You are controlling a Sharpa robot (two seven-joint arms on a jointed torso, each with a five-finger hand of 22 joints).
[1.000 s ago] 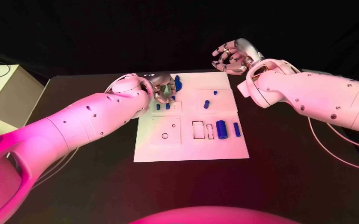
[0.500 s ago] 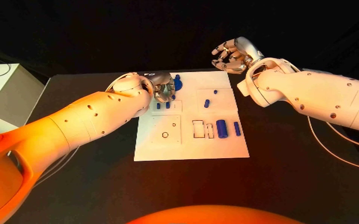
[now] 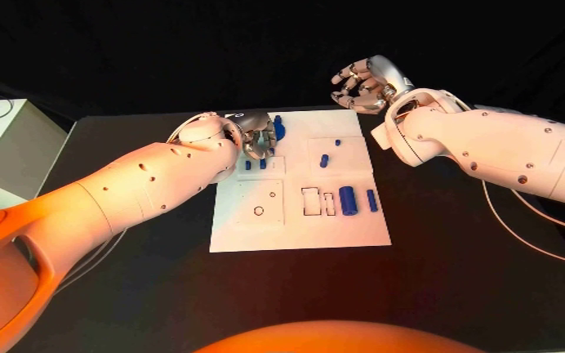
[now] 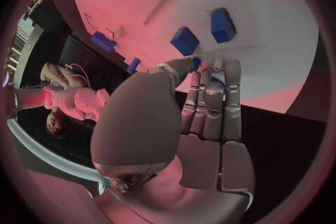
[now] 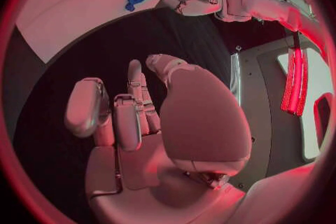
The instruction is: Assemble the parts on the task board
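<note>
Nearest on the flat white rectangular task board (image 3: 300, 234), a large blue cylindrical part (image 3: 349, 200) lying beside a slimmer blue bar (image 3: 372, 200); farther, left hand (image 3: 258, 139) over the board's far-left corner, grasp indeterminate; farthest, right hand (image 3: 367, 87) raised, fingers curled, holding nothing.

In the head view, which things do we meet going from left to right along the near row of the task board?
Small ring → empty rectangular slot → thick blue cylinder → thin blue bar, all on the task board.
</note>
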